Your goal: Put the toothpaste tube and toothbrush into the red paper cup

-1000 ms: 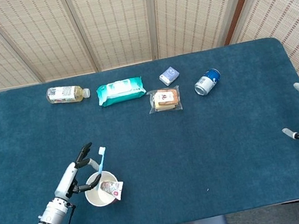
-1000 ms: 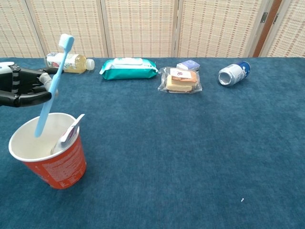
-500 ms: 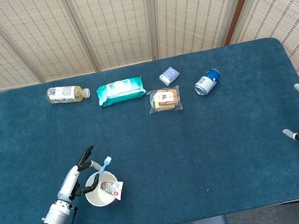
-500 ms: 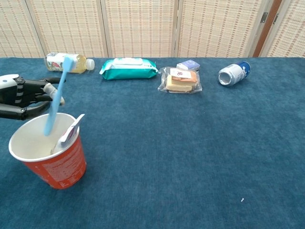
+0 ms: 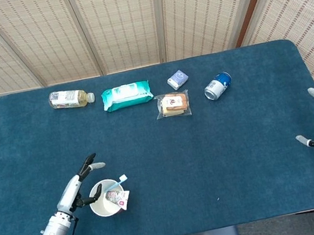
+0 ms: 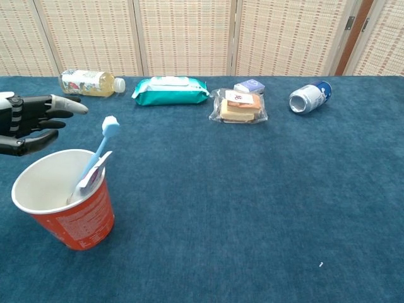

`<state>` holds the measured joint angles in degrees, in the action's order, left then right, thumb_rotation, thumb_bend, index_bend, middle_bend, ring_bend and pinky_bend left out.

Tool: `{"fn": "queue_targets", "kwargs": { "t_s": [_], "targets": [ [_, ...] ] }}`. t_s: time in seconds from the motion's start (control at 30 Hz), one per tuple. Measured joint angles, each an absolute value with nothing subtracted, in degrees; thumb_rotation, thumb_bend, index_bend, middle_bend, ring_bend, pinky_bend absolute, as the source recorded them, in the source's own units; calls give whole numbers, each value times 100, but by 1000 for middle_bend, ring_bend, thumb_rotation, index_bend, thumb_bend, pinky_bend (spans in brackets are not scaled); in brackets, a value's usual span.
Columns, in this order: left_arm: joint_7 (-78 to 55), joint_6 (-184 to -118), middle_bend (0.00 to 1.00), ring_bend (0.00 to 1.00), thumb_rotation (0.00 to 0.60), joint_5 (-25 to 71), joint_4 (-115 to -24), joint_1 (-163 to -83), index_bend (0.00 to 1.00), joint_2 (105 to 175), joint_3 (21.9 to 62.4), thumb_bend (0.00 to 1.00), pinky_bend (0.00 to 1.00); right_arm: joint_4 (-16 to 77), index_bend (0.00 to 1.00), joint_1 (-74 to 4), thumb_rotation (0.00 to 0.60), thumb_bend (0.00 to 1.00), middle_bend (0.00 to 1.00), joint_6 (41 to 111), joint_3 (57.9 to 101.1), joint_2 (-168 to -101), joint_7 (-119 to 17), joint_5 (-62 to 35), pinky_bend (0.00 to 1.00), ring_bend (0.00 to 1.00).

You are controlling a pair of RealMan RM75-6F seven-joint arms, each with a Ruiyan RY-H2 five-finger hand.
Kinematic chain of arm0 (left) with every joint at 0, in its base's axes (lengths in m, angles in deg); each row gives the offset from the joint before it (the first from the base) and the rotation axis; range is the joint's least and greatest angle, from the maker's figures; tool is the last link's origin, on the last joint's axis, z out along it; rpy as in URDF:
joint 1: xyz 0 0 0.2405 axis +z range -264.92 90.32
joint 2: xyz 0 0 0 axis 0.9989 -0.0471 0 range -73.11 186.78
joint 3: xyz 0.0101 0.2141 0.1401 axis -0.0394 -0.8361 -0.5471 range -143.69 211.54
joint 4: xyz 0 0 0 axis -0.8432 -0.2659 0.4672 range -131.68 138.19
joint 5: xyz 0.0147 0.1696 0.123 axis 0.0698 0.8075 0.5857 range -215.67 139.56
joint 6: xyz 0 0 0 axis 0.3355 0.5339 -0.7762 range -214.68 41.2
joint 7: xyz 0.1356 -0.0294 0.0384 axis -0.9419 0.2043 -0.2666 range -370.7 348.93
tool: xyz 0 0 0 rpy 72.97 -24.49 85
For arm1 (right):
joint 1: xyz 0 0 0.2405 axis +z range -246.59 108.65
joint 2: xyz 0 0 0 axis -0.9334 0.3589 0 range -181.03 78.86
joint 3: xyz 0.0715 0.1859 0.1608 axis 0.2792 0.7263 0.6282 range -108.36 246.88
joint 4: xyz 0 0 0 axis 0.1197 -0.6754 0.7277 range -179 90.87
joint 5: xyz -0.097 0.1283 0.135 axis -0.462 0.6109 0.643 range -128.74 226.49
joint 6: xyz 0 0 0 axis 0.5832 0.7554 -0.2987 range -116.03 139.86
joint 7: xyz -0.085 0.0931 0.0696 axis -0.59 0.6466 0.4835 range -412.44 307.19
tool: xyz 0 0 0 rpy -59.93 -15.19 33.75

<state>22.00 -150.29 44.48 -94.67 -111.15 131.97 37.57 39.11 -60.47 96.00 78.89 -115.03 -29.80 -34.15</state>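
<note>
Chest view: toothbrush (image 6: pixel 100 150) leans in cup (image 6: pixel 76 219), apart from fingers (image 6: pixel 58 103).

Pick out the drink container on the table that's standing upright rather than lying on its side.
The red paper cup near the left hand, standing open-mouth up with the toothbrush inside. The bottle and the can both lie on their sides at the far edge.

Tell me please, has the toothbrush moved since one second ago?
Yes. The toothbrush has dropped deeper into the red paper cup and now leans right, free of the left hand.
</note>
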Motion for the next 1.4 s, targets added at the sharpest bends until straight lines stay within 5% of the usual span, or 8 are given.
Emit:
{"fn": "queue_targets", "kwargs": {
  "t_s": [0.4,0.7,1.13,1.4],
  "targets": [
    [1200,-15319,0,0,600,4020,-10011,-10962,200,12323,3943,506,0,3963,54,-6105,600,0,25,9678,7869,-11452,-3010,-3434,366,26],
    [627,-15718,0,0,600,3263,-10045,-10705,196,11912,4206,848,0,4112,54,-6145,600,0,25,9695,7817,-11406,-3216,-3457,366,26],
    [-2191,-16795,0,0,600,2929,-9551,-10476,192,12282,4209,854,0,4287,54,-6224,600,0,25,9645,7632,-11508,-3698,-3484,366,26],
    [-3190,-17389,0,0,600,3238,-8848,-10269,55,12713,4024,830,0,4296,54,-6272,600,0,25,9580,7544,-11659,-3796,-3454,366,26]
  ]
}}
